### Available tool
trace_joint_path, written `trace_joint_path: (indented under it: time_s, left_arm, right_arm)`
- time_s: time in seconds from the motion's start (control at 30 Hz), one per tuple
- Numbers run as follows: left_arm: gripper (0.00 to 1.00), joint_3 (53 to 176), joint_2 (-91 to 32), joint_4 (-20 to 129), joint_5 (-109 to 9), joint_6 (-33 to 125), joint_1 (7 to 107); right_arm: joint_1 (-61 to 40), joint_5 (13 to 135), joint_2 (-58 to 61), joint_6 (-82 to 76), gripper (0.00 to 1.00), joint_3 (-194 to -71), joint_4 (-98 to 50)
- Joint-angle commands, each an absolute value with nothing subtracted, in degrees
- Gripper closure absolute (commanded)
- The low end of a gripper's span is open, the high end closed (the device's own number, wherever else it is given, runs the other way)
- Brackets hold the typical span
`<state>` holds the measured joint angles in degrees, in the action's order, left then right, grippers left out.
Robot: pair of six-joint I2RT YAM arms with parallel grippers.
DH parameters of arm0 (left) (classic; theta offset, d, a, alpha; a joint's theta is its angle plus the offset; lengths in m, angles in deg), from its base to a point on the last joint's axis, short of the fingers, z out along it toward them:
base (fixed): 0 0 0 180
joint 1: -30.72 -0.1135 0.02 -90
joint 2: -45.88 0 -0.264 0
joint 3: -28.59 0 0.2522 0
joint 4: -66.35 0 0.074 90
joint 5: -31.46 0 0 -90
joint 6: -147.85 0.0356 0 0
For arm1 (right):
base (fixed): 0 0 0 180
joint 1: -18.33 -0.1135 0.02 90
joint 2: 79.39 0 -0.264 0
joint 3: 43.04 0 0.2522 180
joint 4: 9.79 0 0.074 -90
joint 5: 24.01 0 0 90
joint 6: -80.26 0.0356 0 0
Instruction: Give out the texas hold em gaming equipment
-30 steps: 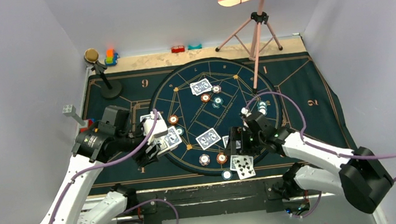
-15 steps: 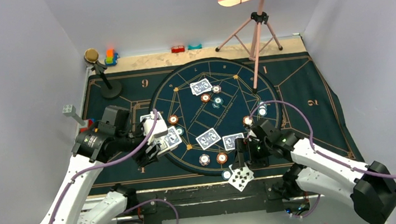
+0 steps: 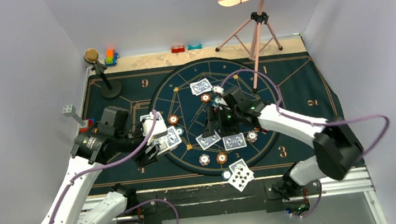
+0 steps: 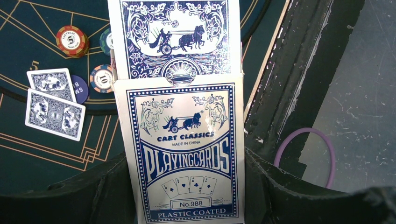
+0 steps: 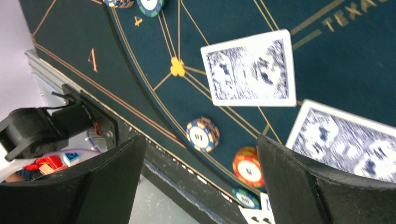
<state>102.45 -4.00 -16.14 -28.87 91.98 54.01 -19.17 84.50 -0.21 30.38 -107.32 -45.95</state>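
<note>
My left gripper (image 4: pixel 184 179) is shut on a blue-and-white playing-card box (image 4: pixel 183 140), with the deck's patterned backs (image 4: pixel 173 37) sticking out of its top; in the top view it hangs over the mat's left side (image 3: pixel 163 141). My right gripper (image 3: pixel 215 126) hovers open over the mat's centre, nothing between its fingers (image 5: pixel 93 186). Below it lie two face-down cards (image 5: pixel 250 69) (image 5: pixel 345 142) and chips (image 5: pixel 202 134) (image 5: pixel 248 166). Another face-down card (image 3: pixel 201 86) lies farther back. A face-up card (image 3: pixel 240 175) rests at the near edge.
The dark blue mat (image 3: pixel 305 85) carries more chips (image 3: pixel 173 119) (image 3: pixel 252 136). A microphone stand (image 3: pixel 103 78) is at the back left, a pink tripod (image 3: pixel 254 32) at the back right, toy blocks (image 3: pixel 111 57) along the far edge.
The right arm has swung from the near edge up and left to the mat's centre, leaving the face-up card at the near edge. The left arm and the box have not moved.
</note>
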Motion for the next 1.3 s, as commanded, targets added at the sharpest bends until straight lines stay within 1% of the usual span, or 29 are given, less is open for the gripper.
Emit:
trace_joint_path:
  time_s: [0.0, 0.17, 0.3, 0.63, 0.93, 1.27]
  left_arm:
    - [1.0, 103.7, -3.5, -15.4, -28.0, 92.7, 53.9]
    - [1.0, 103.5, -3.3, -15.6, -27.8, 92.5, 53.9]
    - [1.0, 104.0, -3.0, -15.9, -27.8, 92.3, 53.9]
    - [1.0, 105.0, -2.7, -16.8, -28.2, 92.4, 53.9]
    - [1.0, 105.6, -2.4, -17.4, -28.4, 92.7, 53.9]
    - [1.0, 105.9, -2.0, -18.0, -28.6, 93.1, 53.9]
  right_arm:
    - [-23.6, 84.1, 9.2, 31.2, 0.08, -115.6, -37.2]
    - [-27.3, 85.1, 17.5, 31.7, 0.08, -122.9, -35.3]
    - [-28.7, 85.5, 22.3, 32.2, 0.08, -126.1, -34.5]
    - [-28.9, 85.3, 28.0, 32.9, 0.08, -123.5, -31.6]
    - [-27.9, 80.7, 23.5, 33.0, 0.08, -117.7, -33.7]
    - [-22.5, 77.2, 14.7, 33.5, 0.08, -107.2, -36.3]
